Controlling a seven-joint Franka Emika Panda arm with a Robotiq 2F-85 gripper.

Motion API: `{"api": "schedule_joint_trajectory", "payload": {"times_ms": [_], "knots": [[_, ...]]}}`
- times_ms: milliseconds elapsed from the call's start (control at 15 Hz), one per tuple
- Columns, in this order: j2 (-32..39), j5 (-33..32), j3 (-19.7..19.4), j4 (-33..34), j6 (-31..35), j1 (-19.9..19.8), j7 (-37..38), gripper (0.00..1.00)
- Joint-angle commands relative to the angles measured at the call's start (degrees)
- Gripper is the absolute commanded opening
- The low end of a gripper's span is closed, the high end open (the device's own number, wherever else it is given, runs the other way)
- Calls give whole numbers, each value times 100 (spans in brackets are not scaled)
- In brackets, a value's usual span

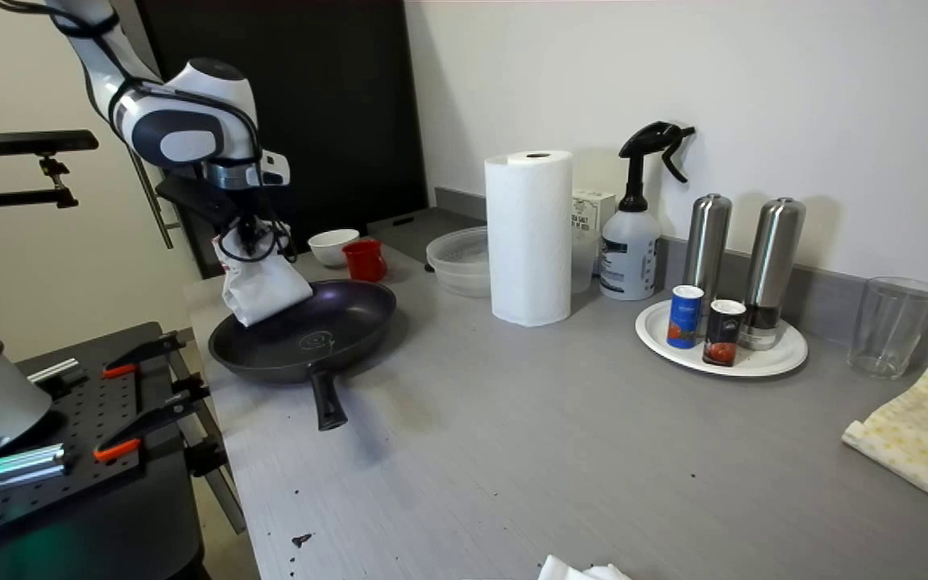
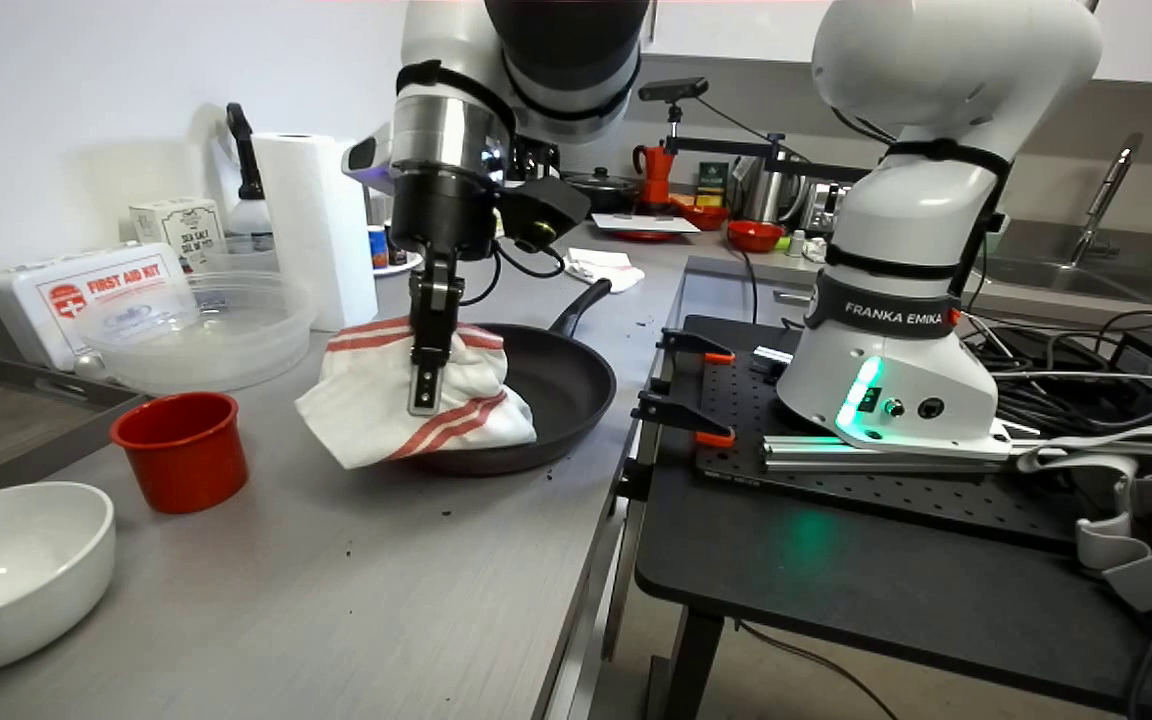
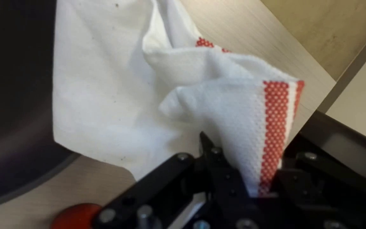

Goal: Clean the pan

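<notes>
1. A gray countertop point(image 1: 528, 451) stretches along a pale wall point(image 1: 794, 105).

2. A white Franka Emika arm point(image 1: 182, 129) leans over the work area, its base glowing green on a black table point(image 2: 836, 600) in an exterior view.

3. A large black frying pan point(image 1: 335, 322) sits on the countertop, close to the edge nearest the black table.

4. A white dish towel point(image 2: 376, 410) with red stripes hangs bunched over the pan's rim, on the side opposite the long handle, in both exterior views; how firmly it touches the cooking surface cannot be told.

5. The black Robotiq gripper point(image 2: 426, 385) points downward, its fingers clamped on the towel; the wrist view shows the cloth pinched between them.

6. A paper towel roll point(image 1: 528, 242) stands on end near the wall, beside a black-topped spray bottle point(image 1: 629, 254).

7. A white plate point(image 1: 790, 354) carries two tall steel grinders point(image 1: 710, 234), a blue canister point(image 1: 684, 318) and a black canister point(image 1: 724, 334).

8. A white bowl point(image 2: 61, 605) and a smaller red cup point(image 2: 188, 460) stand side by side near the pan.

9. Dark crumbs point(image 1: 300, 540) dot the countertop.
</notes>
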Motion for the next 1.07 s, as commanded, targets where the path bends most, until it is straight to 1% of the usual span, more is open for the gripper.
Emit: {"api": "schedule_joint_trajectory", "payload": {"times_ms": [0, 67, 133, 267, 400, 600, 667, 800, 1000], "knots": [[-609, 22, 1188, -404, 338, -879, 185, 4], [-722, 42, 1538, -513, 580, -1218, 307, 4], [-856, 98, 1610, -285, 673, -1274, 431, 4], [-976, 115, 2084, -312, 934, -1991, 655, 4], [-1120, 83, 2438, -289, 1052, -2727, 829, 4], [-1295, 36, 2840, -276, 1094, -3885, 1004, 4], [-1386, 48, 2956, -273, 1095, -4216, 1085, 4], [-1532, 38, 3138, -273, 1051, -4761, 1163, 4], [-1866, 44, 3403, -284, 1039, -5325, 1295, 4]]}}
